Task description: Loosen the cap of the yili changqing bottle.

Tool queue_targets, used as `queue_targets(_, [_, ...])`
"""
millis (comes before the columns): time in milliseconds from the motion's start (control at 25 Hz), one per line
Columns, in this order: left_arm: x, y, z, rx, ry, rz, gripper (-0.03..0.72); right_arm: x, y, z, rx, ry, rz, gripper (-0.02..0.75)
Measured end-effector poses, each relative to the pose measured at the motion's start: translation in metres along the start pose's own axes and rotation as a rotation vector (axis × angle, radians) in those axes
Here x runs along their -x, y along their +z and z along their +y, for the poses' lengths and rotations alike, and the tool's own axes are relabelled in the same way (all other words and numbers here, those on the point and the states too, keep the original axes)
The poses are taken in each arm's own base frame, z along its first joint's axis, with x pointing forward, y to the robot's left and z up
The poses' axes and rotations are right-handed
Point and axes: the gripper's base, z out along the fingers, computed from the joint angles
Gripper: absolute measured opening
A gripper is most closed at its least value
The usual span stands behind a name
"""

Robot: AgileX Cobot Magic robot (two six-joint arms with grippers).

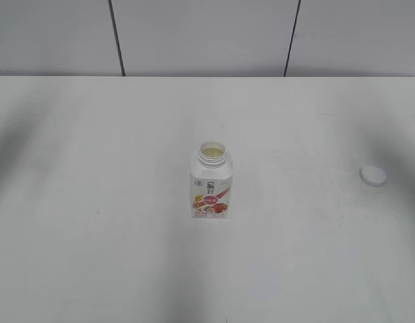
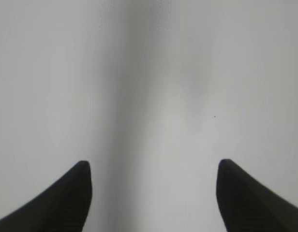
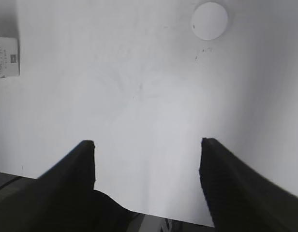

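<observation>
Yili changqing squat white plastic bottle stands mid-desk, uncapped; round white plastic cap near right edge. Light, tippy: hold body. Left tool, right tool wide, empty.

White table w/ open bottle upright, cap well apart.

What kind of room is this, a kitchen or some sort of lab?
Probably a lab test bench: a bare white table, plain panelled wall, and only an opened bottle with its cap lying apart.
</observation>
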Motion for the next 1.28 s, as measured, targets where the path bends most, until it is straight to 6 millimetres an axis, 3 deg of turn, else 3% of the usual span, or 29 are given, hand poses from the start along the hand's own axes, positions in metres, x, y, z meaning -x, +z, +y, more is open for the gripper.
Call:
queue_targets(160, [-0.011,-0.010,0.008,-0.042,-0.025,-0.005,0.464,-0.012,-0.024,0.008,-0.037,0.025,-0.067,0.533])
queue_targets(280, [-0.036,-0.022,0.013,-0.063,-0.029,-0.013,0.460,-0.036,-0.039,0.017,-0.045,0.026,-0.106,0.533])
queue_targets(560, [-0.130,-0.055,0.031,-0.114,-0.057,-0.089,0.442,-0.115,-0.058,0.029,-0.137,-0.018,-0.175,0.533])
queue_targets(800, [-0.218,-0.087,0.053,-0.130,-0.096,-0.340,0.425,-0.186,-0.065,0.039,-0.205,-0.047,-0.305,0.533])
queue_targets(1080, [-0.291,-0.083,0.065,-0.132,-0.099,-0.562,0.418,-0.243,-0.049,0.045,-0.216,-0.075,-0.426,0.533])
queue_targets(1280, [-0.326,-0.074,0.065,-0.158,-0.047,-0.694,0.418,-0.275,-0.042,0.049,-0.221,-0.107,-0.562,0.533])
